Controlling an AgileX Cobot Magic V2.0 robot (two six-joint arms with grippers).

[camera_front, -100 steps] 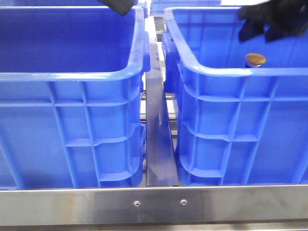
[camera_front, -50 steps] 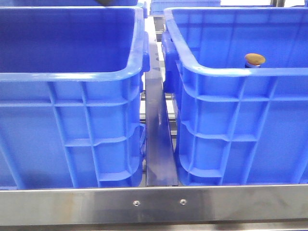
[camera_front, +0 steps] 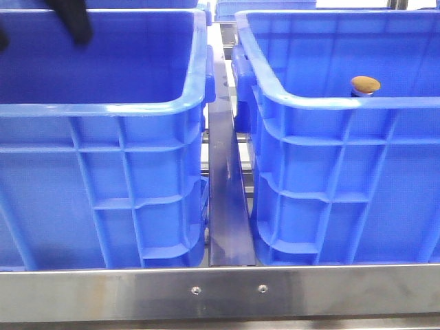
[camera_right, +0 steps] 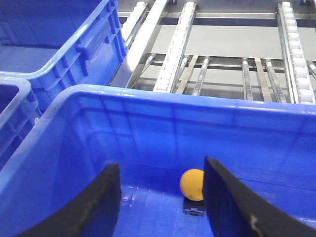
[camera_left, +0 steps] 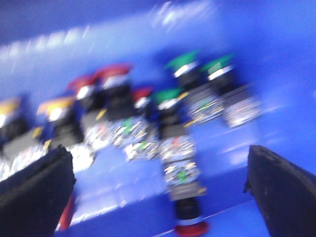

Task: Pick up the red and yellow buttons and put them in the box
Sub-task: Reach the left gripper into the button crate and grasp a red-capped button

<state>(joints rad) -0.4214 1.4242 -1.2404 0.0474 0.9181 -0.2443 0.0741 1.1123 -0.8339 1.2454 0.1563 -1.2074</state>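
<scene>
In the right-hand box (camera_front: 344, 172) one yellow button (camera_right: 192, 183) sits on the floor, below the right gripper (camera_right: 160, 197), jaws released. The left gripper (camera_left: 158, 187), jaws also released, hangs over red buttons (camera_left: 111, 74) in the left crate (camera_front: 103, 179).

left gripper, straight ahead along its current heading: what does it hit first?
Likely the cluster of push buttons on the floor of the blue crate. The open left gripper frames them, with a green-capped button near centre. The wrist view is blurred, so depth and the exact first contact are uncertain.
</scene>
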